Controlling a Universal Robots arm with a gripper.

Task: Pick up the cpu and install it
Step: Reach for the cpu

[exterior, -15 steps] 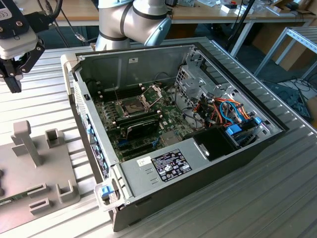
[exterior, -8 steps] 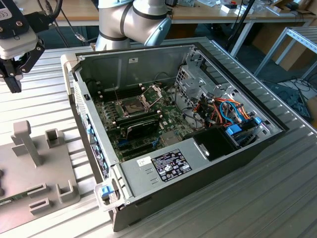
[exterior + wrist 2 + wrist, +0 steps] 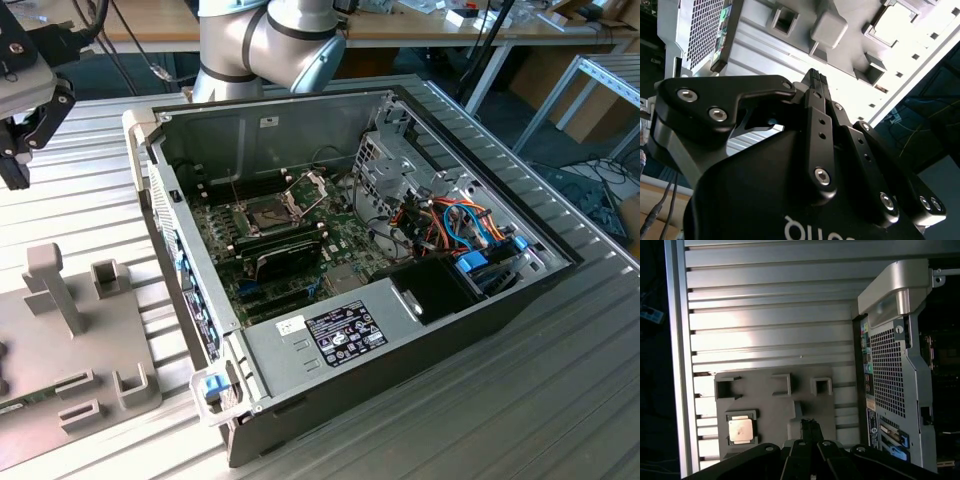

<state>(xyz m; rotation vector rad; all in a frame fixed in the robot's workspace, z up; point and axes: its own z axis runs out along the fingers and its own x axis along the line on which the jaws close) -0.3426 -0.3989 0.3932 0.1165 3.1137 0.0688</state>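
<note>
In both wrist views the gripper (image 3: 815,79) is pressing its two black fingers together with nothing between them, so it is closed and empty. Beyond its tips the grey fixture plate (image 3: 772,407) is lying on the ribbed metal table (image 3: 765,315). The cpu (image 3: 741,430) is resting flat in a square pocket of this plate, apart from the gripper. In the exterior view the gripper is hanging at 10 o'clock from the open computer case (image 3: 400,335), and the plate is sitting at 8 o'clock. Inside the case the socket frame (image 3: 312,186) is standing lifted above the motherboard (image 3: 345,240). At 12 o'clock, behind the case, the arm (image 3: 270,40) is rising.
</note>
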